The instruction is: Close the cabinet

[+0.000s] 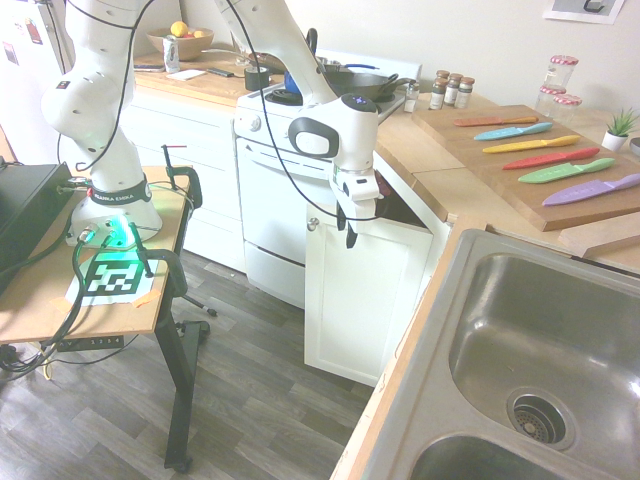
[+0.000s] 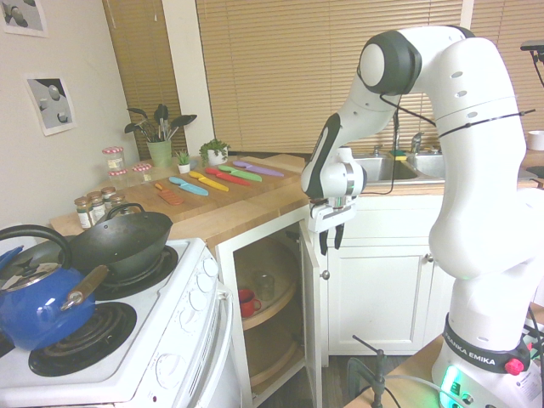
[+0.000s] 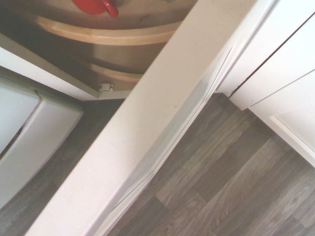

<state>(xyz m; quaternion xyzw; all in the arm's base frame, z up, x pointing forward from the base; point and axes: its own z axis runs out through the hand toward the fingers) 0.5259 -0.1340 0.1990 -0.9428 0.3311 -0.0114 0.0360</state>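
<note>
The white cabinet's tall narrow door [image 1: 365, 290] stands wide open, swung out from the counter corner, with its small silver knob [image 1: 313, 223] near the top corner. Seen edge-on from the other side, the door [image 2: 310, 340] has the knob [image 2: 325, 274] on its outer face. My gripper [image 2: 331, 239] points down at the door's top, on the outer-face side just above the knob, with its fingers wide apart and nothing between them. It also shows as the gripper [image 1: 349, 232] over the door's upper edge. In the wrist view the door's top edge [image 3: 147, 128] runs diagonally.
Inside the cabinet are round wooden shelves [image 2: 272, 310] with a red cup [image 2: 247, 302]. The white oven [image 1: 270, 200] adjoins the opening on one side, a wider white cabinet [image 2: 382, 289] on the other. A board of coloured knives [image 1: 560, 160] and a sink [image 1: 540, 350] are on the counter.
</note>
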